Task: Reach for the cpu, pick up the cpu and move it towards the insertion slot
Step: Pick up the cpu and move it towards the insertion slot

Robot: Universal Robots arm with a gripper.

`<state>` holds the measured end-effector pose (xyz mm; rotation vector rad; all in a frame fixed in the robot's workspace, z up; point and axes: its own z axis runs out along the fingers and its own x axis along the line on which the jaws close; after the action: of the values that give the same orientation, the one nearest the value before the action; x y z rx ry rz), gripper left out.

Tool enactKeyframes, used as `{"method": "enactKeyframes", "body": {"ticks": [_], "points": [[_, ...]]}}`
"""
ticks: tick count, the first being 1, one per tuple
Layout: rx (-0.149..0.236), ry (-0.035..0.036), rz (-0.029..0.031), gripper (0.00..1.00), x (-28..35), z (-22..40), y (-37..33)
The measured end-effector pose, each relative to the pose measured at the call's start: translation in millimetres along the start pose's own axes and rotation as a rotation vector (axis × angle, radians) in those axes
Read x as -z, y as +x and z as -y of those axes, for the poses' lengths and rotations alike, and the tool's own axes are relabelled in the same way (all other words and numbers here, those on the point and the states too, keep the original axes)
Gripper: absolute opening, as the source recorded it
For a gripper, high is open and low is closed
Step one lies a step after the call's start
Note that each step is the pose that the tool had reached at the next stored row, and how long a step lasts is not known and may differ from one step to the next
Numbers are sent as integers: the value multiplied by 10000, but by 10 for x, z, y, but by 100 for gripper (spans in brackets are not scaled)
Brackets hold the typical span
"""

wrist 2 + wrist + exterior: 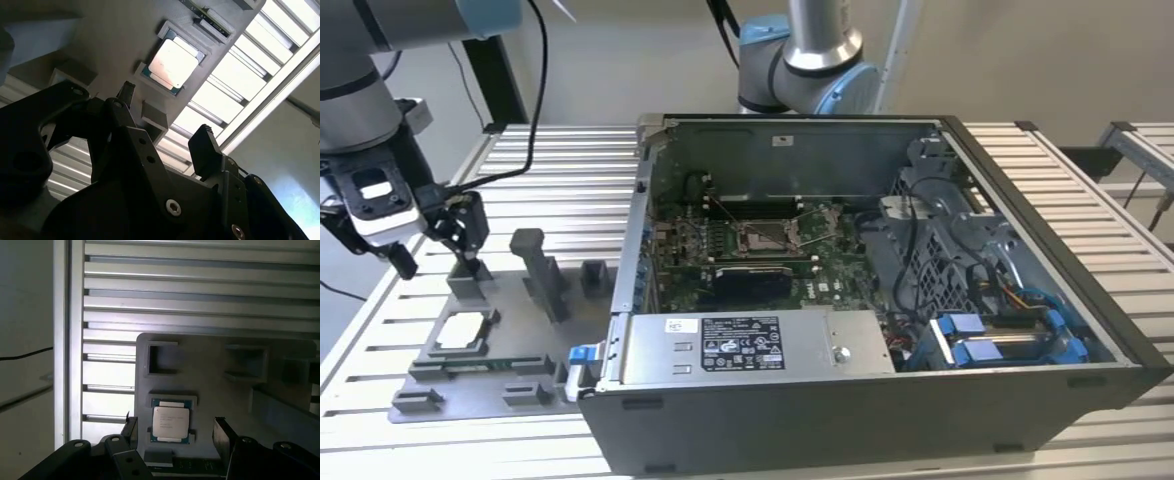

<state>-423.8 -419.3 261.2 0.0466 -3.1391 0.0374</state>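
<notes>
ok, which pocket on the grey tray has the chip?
The one nearest the open tool: the silver chip fills it. The two square pockets beyond it look empty.

Slatted table [560, 160]: grey tray [480, 388], computer case [854, 425]

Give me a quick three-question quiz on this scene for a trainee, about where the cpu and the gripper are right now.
1. Fill in: the insertion slot sits inside the open ___.
2. Pick one: the cpu lies
A. in a recess of the grey fixture
B. in the insertion slot
C. on the bare table slats
3. True or false: the gripper is open and holds nothing.

Key
1. computer case
2. A
3. True
</notes>
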Motion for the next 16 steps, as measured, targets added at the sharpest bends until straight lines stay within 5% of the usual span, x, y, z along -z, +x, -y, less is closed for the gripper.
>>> {"method": "enactKeyframes", "body": {"ticks": [16], "points": [[-10,4,0,100,-145,56,1]]}}
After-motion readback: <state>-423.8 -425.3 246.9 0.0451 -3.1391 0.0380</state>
